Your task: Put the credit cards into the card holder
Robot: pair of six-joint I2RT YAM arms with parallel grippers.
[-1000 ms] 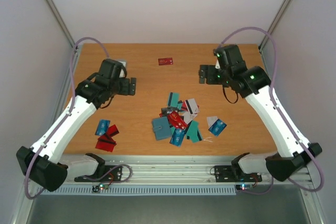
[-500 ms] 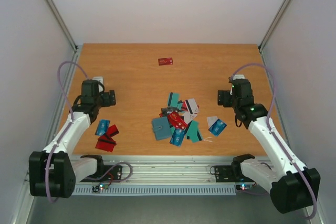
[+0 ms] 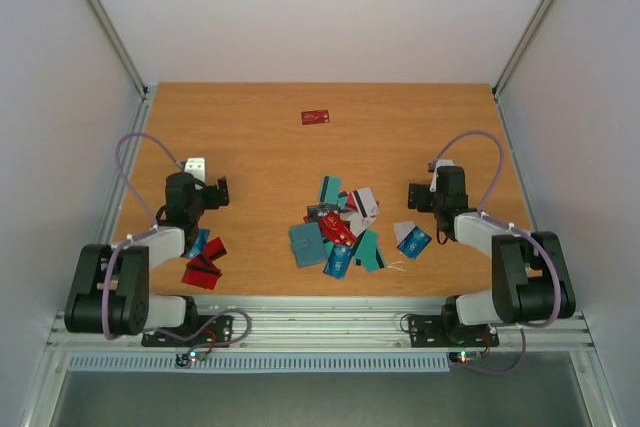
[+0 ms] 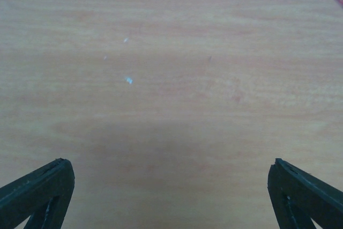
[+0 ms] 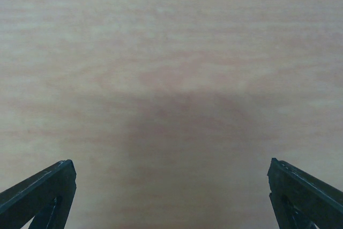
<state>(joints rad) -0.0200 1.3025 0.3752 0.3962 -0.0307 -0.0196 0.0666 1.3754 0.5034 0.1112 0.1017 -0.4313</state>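
Teal card holder (image 3: 306,244) sits mid-bench by the near edge among loose credit cards (image 3: 345,234); none seen inside. Both arms folded, left fingers (image 4: 37,191) and right fingers (image 5: 37,191) spread, empty over bare bench (image 3: 250,127). Either parked or pre-reach.

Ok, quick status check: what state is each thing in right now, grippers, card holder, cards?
left gripper: open, empty, over bare wood.
right gripper: open, empty, over bare wood.
card holder: teal, flat on the table at the pile's left edge; whether it holds cards can't be told.
card pile: loose, overlapping, mid-table.
red card: alone, flat, far side.
left cards: blue and red, loose beside the left arm.
blue card: flat near the right arm.
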